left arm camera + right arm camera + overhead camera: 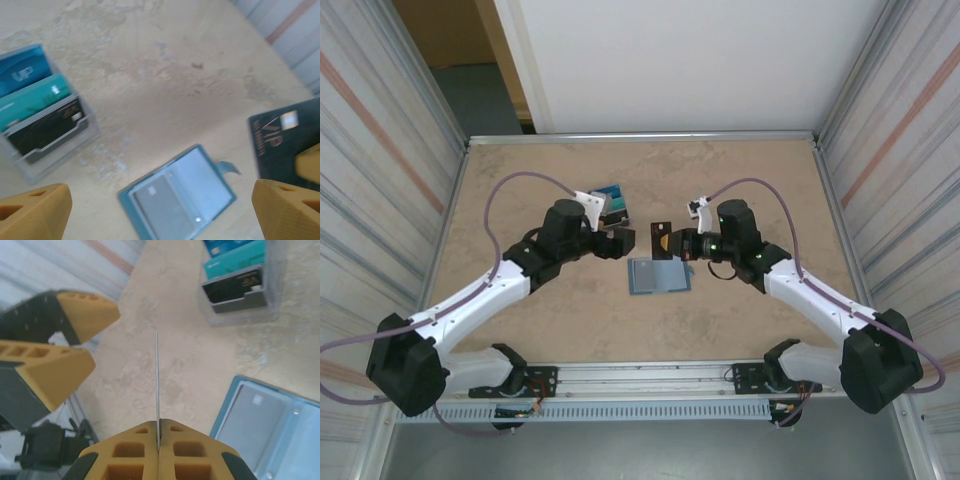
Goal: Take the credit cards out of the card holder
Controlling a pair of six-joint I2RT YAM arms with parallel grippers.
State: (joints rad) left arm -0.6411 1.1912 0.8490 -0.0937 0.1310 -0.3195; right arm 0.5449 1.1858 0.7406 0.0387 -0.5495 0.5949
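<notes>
Handover looks likely: the right gripper [158, 436] is clamped on a dark card [284, 142], holding it nearly flat above the table [520, 180] so its free end faces the left gripper [623, 243], whose jaws stand wide apart just beside it. The holder [658, 275] lies open below, between the arms. Three cards [37, 97] stand in a clear box [60, 161] farther out, probably this card's destination.

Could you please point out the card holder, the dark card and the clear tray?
card holder [202, 182], left wrist view, pale pocket panel
dark card [277, 142], left wrist view, printed face
clear tray [60, 159], left wrist view, front wall
</notes>
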